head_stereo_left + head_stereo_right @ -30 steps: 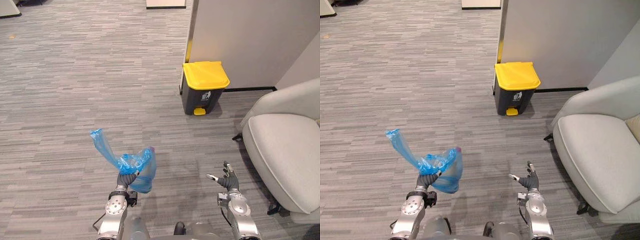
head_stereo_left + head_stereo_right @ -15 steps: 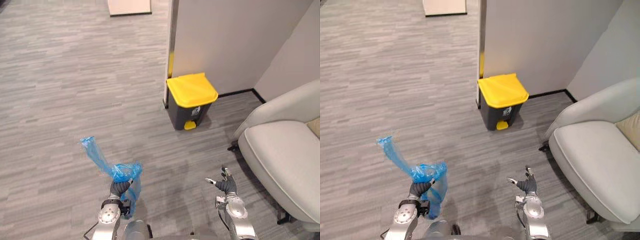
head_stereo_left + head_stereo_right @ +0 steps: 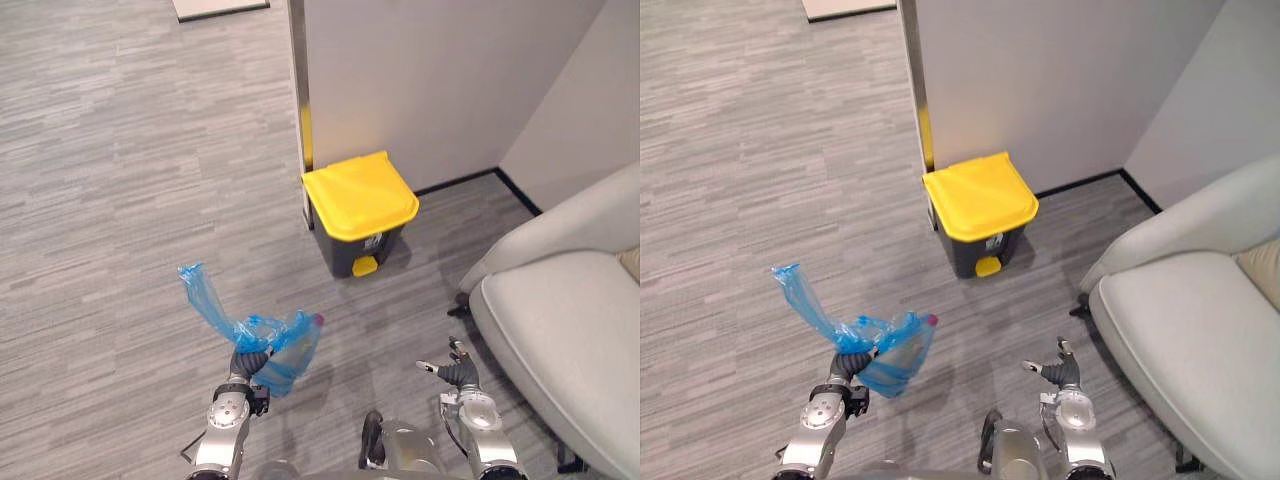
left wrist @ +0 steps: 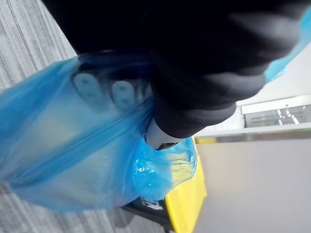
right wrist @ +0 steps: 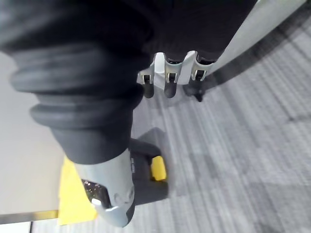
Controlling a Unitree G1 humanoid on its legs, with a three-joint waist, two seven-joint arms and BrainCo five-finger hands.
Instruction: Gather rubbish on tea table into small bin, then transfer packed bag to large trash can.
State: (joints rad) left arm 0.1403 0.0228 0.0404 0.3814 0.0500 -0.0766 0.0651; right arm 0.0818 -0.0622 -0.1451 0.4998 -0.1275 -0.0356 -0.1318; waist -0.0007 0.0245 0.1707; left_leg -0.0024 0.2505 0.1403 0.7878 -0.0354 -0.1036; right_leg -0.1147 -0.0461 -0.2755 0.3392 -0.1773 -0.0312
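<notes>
My left hand (image 3: 246, 363) is shut on the gathered neck of a blue plastic bag (image 3: 283, 352), which hangs above the carpet at the lower left; a loose tail of the bag (image 3: 203, 296) sticks up to the left. In the left wrist view the bag (image 4: 73, 160) wraps over my fingers. A dark grey trash can with a closed yellow lid (image 3: 359, 195) and a yellow pedal stands ahead against the wall. My right hand (image 3: 458, 372) is open and empty at the lower right, beside the armchair.
A light grey armchair (image 3: 570, 330) fills the right side. A grey partition wall (image 3: 420, 80) stands behind the trash can, with a corner post (image 3: 298, 90) at its left. Grey carpet (image 3: 110, 200) stretches to the left and front.
The camera has moved: the trash can now sits further left and a little lower in the picture. The bag still hangs from my left hand and has swung out to the right.
</notes>
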